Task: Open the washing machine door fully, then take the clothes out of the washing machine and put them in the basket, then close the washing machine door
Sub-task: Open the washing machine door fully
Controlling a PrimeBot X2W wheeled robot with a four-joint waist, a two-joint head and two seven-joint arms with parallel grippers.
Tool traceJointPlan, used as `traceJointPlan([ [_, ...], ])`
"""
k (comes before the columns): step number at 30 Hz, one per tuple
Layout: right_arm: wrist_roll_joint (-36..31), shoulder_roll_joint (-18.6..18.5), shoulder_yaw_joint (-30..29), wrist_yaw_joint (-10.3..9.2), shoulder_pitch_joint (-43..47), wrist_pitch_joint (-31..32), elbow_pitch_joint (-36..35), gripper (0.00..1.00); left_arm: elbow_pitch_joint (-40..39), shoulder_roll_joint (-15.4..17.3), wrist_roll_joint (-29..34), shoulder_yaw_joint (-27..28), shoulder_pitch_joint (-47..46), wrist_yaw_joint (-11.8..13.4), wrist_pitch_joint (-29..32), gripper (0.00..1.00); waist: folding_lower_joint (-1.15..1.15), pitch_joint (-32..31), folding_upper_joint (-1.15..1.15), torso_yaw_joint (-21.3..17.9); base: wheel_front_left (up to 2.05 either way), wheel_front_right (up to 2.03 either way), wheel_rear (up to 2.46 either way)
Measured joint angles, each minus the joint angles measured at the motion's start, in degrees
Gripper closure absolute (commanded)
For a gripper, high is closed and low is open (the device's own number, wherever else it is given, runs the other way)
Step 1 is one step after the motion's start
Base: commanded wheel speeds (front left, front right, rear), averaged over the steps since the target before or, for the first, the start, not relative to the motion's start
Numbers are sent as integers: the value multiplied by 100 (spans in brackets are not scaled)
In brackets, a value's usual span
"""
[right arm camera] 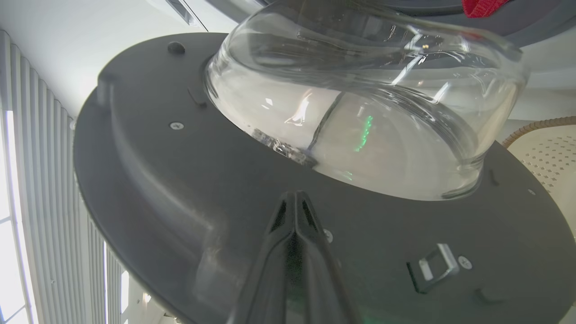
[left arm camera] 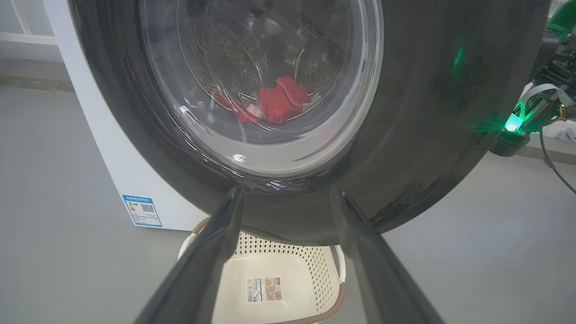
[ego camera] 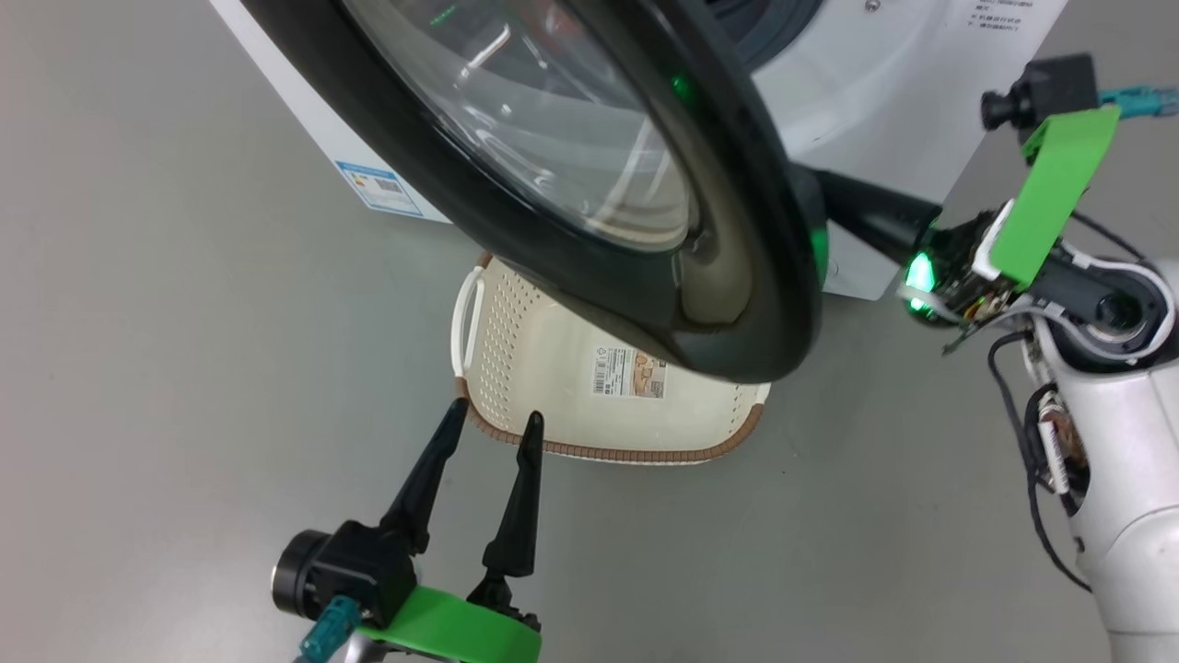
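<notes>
The washing machine door (ego camera: pixel 737 230), black-rimmed with a bulging glass bowl, stands partly swung out from the white washing machine (ego camera: pixel 884 83). My right gripper (right arm camera: pixel 294 198) is shut, its tips resting against the door's dark inner face (right arm camera: pixel 180 180) just below the glass. In the head view its fingers (ego camera: pixel 870 219) reach behind the rim. My left gripper (ego camera: pixel 496 414) is open and holds nothing, low in front of the door, at the near rim of the basket (ego camera: pixel 599 451). The red clothes (left arm camera: pixel 281 101) lie in the drum, seen through the glass.
The cream basket (left arm camera: pixel 335 301) sits on the grey floor directly under the swung door. A blue label (left arm camera: pixel 141 210) marks the machine's lower side. Bare floor stretches to the left and right of the basket. My right forearm (ego camera: pixel 1124 516) stands at the right edge.
</notes>
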Motion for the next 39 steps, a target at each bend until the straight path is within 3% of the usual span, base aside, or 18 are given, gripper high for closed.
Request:
traceJointPlan([
  [20, -142, 263, 105, 0, 443, 38, -234, 100, 7, 2, 89, 67, 129, -57, 0, 0, 0, -270, 0, -25, 0, 0, 0],
  [25, -278, 291, -5, 0, 606, -229, -210, 51, 32, 2, 94, 125, 135, -108, 0, 0, 0, -319, 0, -59, 0, 0, 0],
  [26, -333, 288, -15, 0, 655, -286, -199, 15, 45, 2, 114, 149, 136, -109, 0, 0, 0, -328, 0, -71, 0, 0, 0],
  [27, -364, 289, -15, 0, 691, -321, -167, 5, 53, 2, 143, 185, 138, -111, 0, 0, 0, -340, 0, -87, 0, 0, 0],
  [28, -404, 291, -14, 0, 733, -375, -155, 0, 56, 2, 158, 224, 145, -124, 0, 0, 0, -351, 0, -108, 0, 0, 0],
  [39, -453, 270, -218, 0, 1413, -860, -46, 0, 160, 2, 253, 525, 347, -311, 0, 0, 0, -549, 0, -374, 0, 0, 0],
])
